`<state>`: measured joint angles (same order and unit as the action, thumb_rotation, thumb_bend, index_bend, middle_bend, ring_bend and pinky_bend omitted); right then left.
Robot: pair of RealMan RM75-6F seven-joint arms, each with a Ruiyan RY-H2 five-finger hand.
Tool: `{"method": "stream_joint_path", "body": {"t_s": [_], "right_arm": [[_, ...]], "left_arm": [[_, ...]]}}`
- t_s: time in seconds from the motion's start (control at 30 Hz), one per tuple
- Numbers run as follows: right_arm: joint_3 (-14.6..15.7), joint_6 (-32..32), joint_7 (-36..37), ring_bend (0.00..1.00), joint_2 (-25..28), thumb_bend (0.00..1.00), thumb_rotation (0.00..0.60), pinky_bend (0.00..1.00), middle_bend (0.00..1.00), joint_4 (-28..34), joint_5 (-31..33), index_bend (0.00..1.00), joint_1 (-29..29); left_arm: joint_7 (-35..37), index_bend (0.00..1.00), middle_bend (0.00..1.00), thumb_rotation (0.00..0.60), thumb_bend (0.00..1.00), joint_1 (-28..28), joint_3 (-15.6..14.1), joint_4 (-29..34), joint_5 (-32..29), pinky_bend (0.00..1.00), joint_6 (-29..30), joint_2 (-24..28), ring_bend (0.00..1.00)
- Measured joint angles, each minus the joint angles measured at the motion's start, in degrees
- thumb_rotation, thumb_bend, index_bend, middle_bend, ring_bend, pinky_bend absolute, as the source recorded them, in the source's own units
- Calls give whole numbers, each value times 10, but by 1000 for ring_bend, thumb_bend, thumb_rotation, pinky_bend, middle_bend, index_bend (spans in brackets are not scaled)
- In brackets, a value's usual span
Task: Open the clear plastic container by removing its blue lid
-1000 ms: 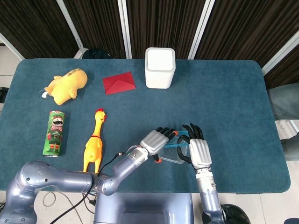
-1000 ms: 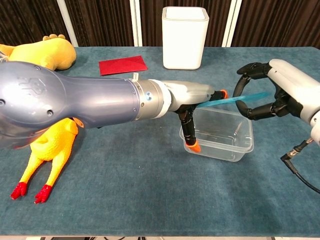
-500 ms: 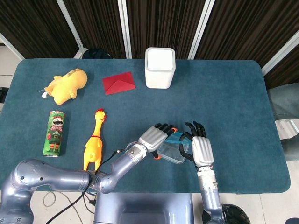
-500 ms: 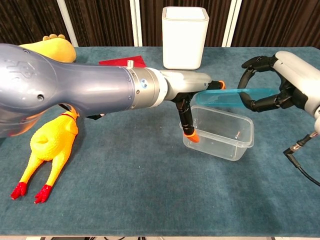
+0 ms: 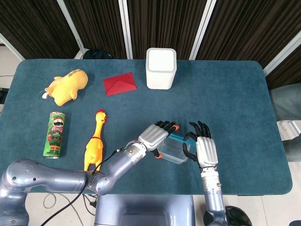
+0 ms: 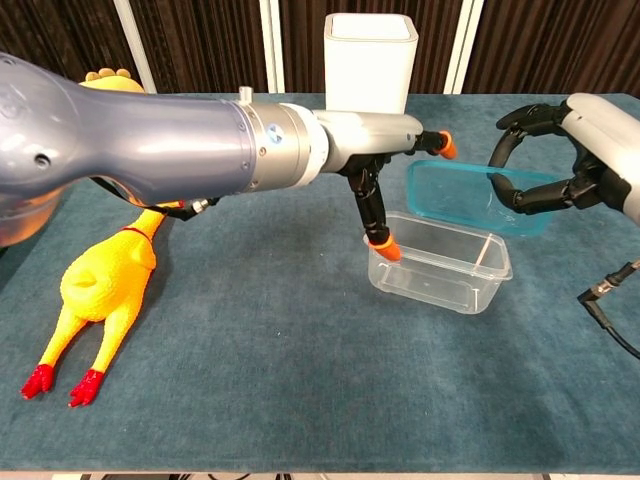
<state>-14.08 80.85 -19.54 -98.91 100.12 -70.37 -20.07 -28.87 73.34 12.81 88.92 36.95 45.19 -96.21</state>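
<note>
Chest view, right hand point(image 6: 585, 160) fingers gripping translucent blue lid point(image 6: 470, 196), left hand point(image 6: 385, 170) fingers holding clear rectangular container point(image 6: 440, 262)

Glossy silver-grey arm shells are showing; the left hand point(image 6: 385, 165) is wearing orange fingertip caps, the right hand point(image 6: 580, 160) black fingers under a white back, a black cable trailing.

**Two of our own cameras, one high and one low**

From the head view we look steeply down on the whole dark blue felt-covered table point(image 5: 235, 89), curtains beyond its far edge. From the chest view we look low and near across the same table toward the tall white square bin point(image 6: 369, 75). Both views share that bin, the yellow rubber chicken point(image 5: 95, 143) and the clear plastic container point(image 6: 440, 262).
</note>
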Motion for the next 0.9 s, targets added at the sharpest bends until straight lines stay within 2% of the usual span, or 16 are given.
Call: {"method": "stream_joint_path", "body": {"t_s": [0.37,0.77,0.9], "right_arm": [[-4,6,-3,0,-3,727,600,0,189,2,-3,660,-2],[-41,7,-23,0,9,728,600,0,193,1,14,662,-17],[-61,6,-25,0,21,728,600,0,193,-7,22,662,-24]], "left_arm": [[25,0,0,600,0,-19,4,38,22,108,19,37,0],[68,0,0,600,0,-63,1,78,59,108,46,96,0],[86,0,0,600,0,-80,2,91,75,108,52,119,0]]}}
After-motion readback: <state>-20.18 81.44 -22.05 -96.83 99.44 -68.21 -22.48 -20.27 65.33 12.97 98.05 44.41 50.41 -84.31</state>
